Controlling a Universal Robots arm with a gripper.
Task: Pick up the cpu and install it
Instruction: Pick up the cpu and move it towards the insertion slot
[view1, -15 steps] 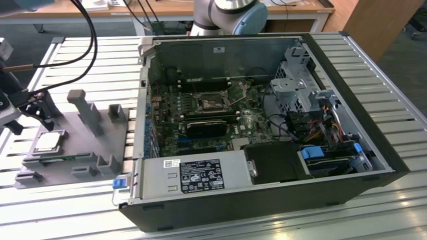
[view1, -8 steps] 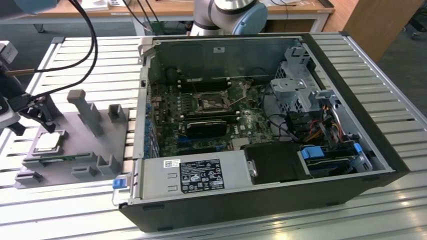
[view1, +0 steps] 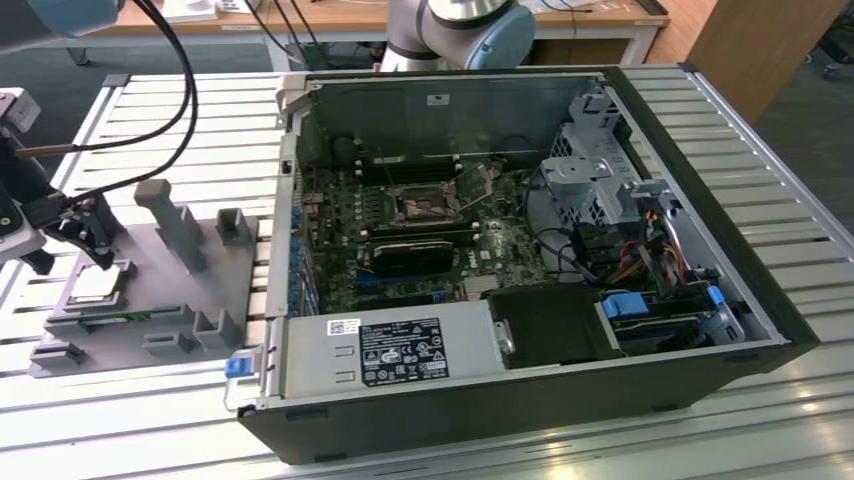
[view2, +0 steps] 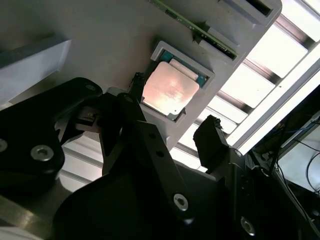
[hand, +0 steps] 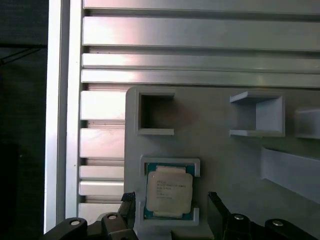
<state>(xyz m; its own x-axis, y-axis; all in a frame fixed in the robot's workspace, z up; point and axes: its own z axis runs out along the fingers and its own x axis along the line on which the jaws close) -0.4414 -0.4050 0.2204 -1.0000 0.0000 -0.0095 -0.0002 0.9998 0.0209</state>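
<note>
The cpu (view1: 96, 287) is a small square chip with a silvery top, lying flat in a framed pocket of the grey fixture block (view1: 160, 300) at the exterior view's left. My gripper (view1: 83, 228) hovers just above it, open. In both wrist views the black fingers (hand: 128, 204) (view2: 212, 141) stand on either side of the cpu (hand: 169, 191) (view2: 170, 89) with a gap to each edge, not touching it. The motherboard's socket (view1: 424, 205) lies inside the open computer case, well to the exterior view's right of the gripper.
The open computer case (view1: 747, 300) takes up the middle of the slatted metal table (view1: 174, 120). Upright grey posts (view1: 167, 215) rise from the fixture beside the cpu pocket. Black cables (view1: 174, 80) hang from the arm above the table's left part.
</note>
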